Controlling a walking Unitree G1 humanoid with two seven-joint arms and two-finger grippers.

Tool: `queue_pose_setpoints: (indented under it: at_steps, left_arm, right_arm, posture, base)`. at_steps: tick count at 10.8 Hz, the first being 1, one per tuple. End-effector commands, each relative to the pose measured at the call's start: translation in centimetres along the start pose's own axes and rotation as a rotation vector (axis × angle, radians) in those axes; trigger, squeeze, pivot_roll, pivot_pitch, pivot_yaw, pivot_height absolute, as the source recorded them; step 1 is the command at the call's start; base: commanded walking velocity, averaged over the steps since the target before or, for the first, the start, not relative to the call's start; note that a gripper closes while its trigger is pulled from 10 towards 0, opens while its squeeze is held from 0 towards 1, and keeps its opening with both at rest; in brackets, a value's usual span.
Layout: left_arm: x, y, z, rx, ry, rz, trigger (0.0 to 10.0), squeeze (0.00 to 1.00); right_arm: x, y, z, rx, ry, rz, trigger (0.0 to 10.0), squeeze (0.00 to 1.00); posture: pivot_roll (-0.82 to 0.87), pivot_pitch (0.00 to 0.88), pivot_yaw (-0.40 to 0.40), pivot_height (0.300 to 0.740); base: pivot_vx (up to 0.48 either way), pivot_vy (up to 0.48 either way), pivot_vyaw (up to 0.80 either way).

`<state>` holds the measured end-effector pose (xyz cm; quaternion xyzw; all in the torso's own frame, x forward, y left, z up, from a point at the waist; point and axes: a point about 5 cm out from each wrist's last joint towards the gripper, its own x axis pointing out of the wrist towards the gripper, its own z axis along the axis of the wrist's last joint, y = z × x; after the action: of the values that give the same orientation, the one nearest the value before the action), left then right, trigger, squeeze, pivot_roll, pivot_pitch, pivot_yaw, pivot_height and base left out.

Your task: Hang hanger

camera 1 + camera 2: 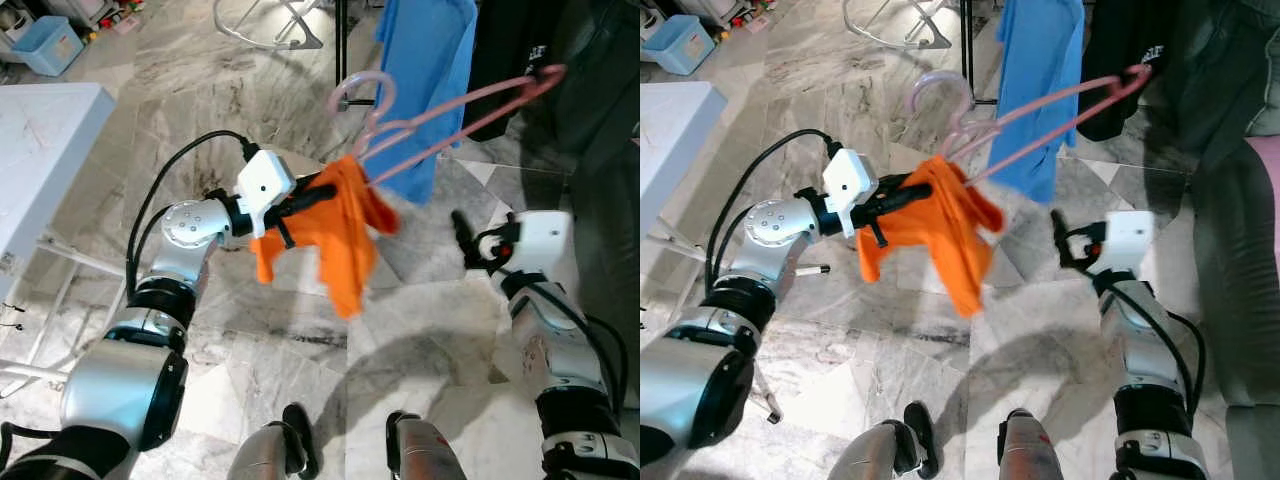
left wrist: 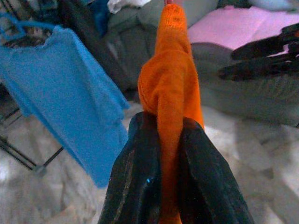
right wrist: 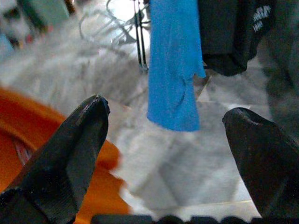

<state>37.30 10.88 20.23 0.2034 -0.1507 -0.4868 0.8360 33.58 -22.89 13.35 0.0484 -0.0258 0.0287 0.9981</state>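
Hanger (image 1: pixel 440 120), pink, is sticking out toward 1 o'clock from L gripper (image 1: pixel 322 192) in your head views, orange cloth (image 1: pixel 330 235) draping off it. L wrist: fingers (image 2: pixel 135 177) are pinching the cloth. R wrist: R gripper (image 3: pixel 166 140) is gaping wide, blue shirt (image 3: pixel 173 60) at 12.

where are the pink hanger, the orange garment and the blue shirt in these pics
pink hanger (image 1: pixel 452 112): left eye view, on its upper arm.
orange garment (image 1: pixel 340 240): left eye view, middle of the cloth hanging from the hanger.
blue shirt (image 1: pixel 1040 70): right eye view, on the body of the shirt.
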Motion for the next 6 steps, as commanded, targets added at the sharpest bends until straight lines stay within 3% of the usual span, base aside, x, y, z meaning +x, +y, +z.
queue_pose_setpoints:
  at_steps: [1, 2, 3, 4, 6]
  left_arm:
    - [-0.2, -0.4, 0.1, 0.009, -0.030, -0.014, 0.0, 0.00]
    - [0.1, -0.7, 0.2, 0.004, -0.041, -0.028, 0.0, 0.00]
    - [0.4, -0.9, 0.3, 0.001, -0.054, -0.036, 0.0, 0.00]
    - [0.6, -1.1, 0.6, 0.003, -0.068, -0.050, 0.0, 0.00]
    - [0.9, -1.5, 1.2, 0.009, -0.108, -0.084, 0.0, 0.00]
  right_arm:
    - [0.0, 0.3, -0.3, 0.100, 0.014, 0.024, 10.0, 1.00]
    - [0.0, 1.1, -0.2, 0.161, 0.000, 0.081, 10.0, 1.00]
    - [-0.2, 2.3, -0.7, 0.144, 0.023, 0.158, 10.0, 1.00]
    - [-0.8, 3.4, -1.3, 0.154, 0.053, 0.258, 10.0, 0.00]
    - [-1.1, 3.4, -1.4, 0.179, 0.055, 0.282, 10.0, 0.00]
  posture:
    - [-0.29, 0.268, 0.156, 0.740]
    - [-0.29, 0.272, 0.154, 0.740]
    - [-0.29, 0.272, 0.153, 0.740]
    - [-0.29, 0.275, 0.152, 0.740]
    - [-0.29, 0.277, 0.158, 0.740]
  base:
    - [0.000, 0.000, 0.00]
    - [0.000, 0.000, 0.00]
    - [0.000, 0.000, 0.00]
    - [0.000, 0.000, 0.00]
    - [0.000, 0.000, 0.00]
